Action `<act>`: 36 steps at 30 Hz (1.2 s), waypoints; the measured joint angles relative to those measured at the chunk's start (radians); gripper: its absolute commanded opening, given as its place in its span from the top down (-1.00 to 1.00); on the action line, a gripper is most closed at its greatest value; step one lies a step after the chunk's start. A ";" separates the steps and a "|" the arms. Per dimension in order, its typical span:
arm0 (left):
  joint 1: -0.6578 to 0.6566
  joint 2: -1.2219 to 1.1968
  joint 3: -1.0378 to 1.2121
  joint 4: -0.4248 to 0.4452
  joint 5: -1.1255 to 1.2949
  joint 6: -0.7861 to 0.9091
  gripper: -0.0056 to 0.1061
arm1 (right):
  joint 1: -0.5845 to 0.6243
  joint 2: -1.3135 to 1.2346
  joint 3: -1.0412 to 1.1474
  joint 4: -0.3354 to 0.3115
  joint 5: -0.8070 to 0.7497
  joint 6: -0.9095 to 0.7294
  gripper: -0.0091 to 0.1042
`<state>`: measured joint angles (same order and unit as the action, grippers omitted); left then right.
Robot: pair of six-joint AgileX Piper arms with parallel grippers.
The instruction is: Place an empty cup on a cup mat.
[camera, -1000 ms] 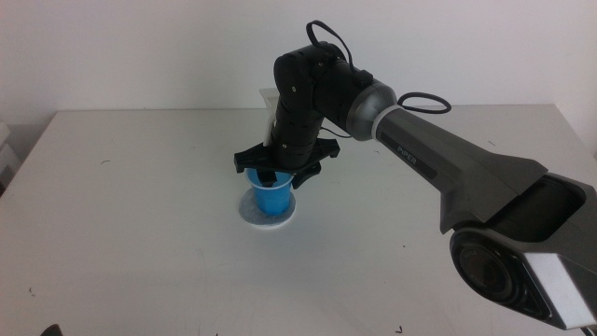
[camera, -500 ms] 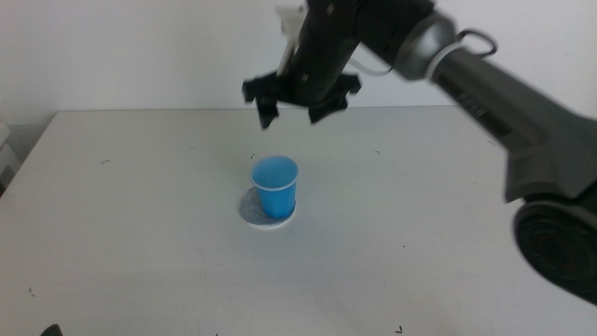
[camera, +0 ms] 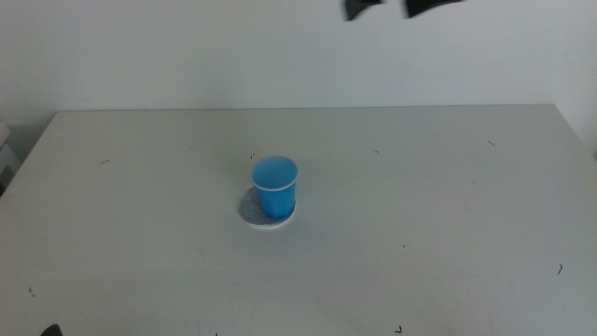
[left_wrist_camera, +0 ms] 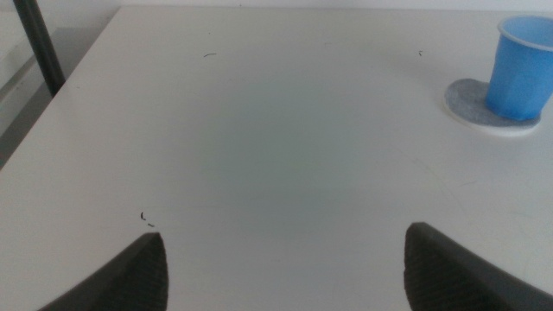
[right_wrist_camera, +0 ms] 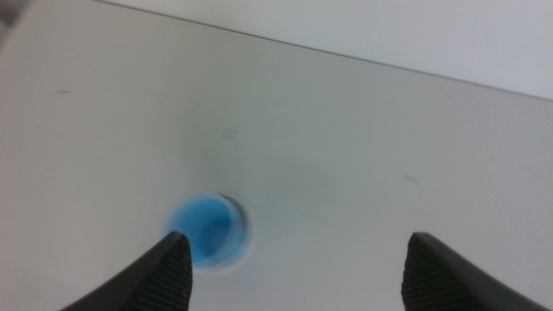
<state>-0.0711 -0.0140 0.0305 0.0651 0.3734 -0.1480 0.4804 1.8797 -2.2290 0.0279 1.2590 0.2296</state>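
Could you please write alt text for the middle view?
A blue cup stands upright on a round grey cup mat near the middle of a white table. The right pincer, open, shows only as dark tips at the top edge.

right tool [camera: 405, 7] cut off at top edge, cup [right_wrist_camera: 206, 228] in clear view

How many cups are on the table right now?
1. A single blue cup stands upright on the cup mat near the table's middle. Both grippers are clear of it: the right gripper high above, the left gripper low, off to the side.
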 measured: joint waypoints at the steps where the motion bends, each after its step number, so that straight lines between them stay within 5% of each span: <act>1: 0.000 0.000 0.000 0.000 0.000 0.000 -0.98 | -0.016 -0.048 0.059 -0.015 0.000 -0.001 -0.25; 19: 0.000 0.000 0.000 0.000 0.000 0.000 -0.98 | -0.406 -0.877 1.076 -0.037 -0.339 -0.002 -0.25; 31: 0.000 0.000 0.000 0.000 0.000 0.000 -0.98 | -0.431 -1.326 1.609 -0.109 -0.552 -0.002 -0.25; 36: 0.000 0.000 0.000 0.000 0.000 0.000 -0.98 | -0.431 -1.497 1.779 -0.115 -0.668 0.012 -0.42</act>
<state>-0.0711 -0.0140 0.0305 0.0651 0.3734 -0.1480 0.0498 0.3825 -0.4500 -0.0869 0.5912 0.2417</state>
